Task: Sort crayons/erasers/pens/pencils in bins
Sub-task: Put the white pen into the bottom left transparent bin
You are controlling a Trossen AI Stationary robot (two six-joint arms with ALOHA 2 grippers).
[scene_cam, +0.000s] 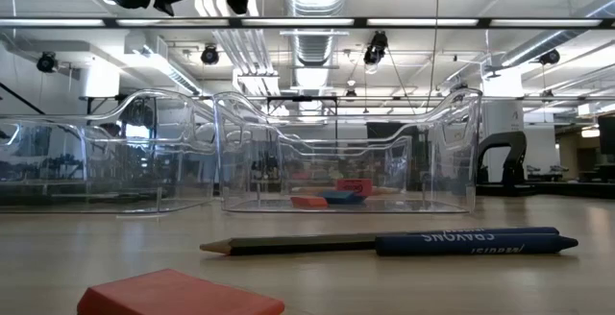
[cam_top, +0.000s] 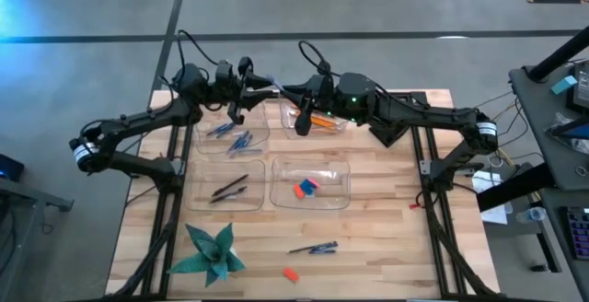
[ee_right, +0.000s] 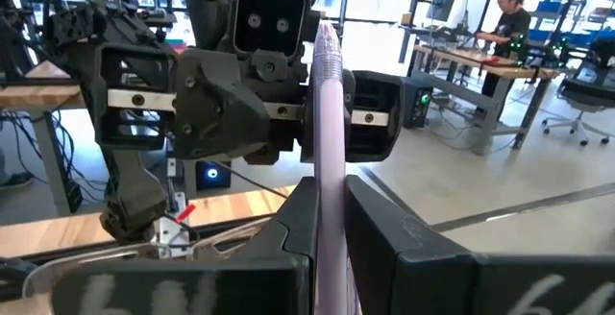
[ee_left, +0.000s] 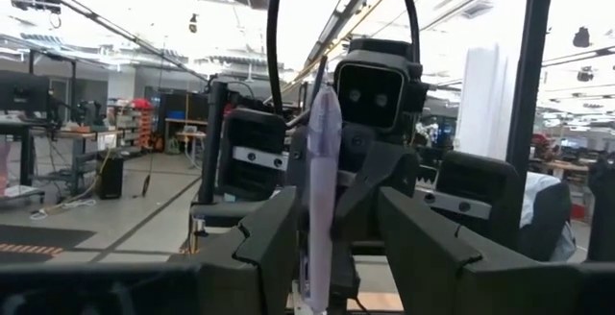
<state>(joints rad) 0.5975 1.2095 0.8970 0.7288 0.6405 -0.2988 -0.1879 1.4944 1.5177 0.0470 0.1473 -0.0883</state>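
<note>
So the thing in play is a pale lilac pen [ee_right: 327, 161]. It's up in the air over the far edge of the table, roughly between the two far bins. The right gripper [ee_right: 329, 198] is clamped tight on it, and the pen stands upright between its fingers.

The left gripper [ee_left: 336, 209] faces it head-on. Its fingers sit either side of the same pen but spread apart, with a clear gap on one side, so it isn't pinching.

Below them are the four clear bins:
- The far-left bin [cam_top: 201, 145] has the blue pens [cam_top: 235, 139].
- The far-right bin [cam_top: 345, 127] has the orange pencils [cam_top: 322, 120].
- The near-left bin [cam_top: 195, 201] holds a couple of dark crayons [cam_top: 230, 188].
- The near-right bin [cam_top: 347, 196] holds the erasers [cam_top: 306, 188], red and blue.

A few things are loose on the wooden table [cam_top: 386, 238], towards the near edge:
- A blue crayon [scene_cam: 471, 242] lies alongside a dark pencil-looking stick [scene_cam: 288, 245].
- A red eraser [scene_cam: 178, 294] sits closer to the edge.
- A green folded-paper star [cam_top: 213, 254] sits at the near-left corner.

In the right wrist view we can also spot a person [ee_right: 504, 17] at a desk, way off in the room.
</note>
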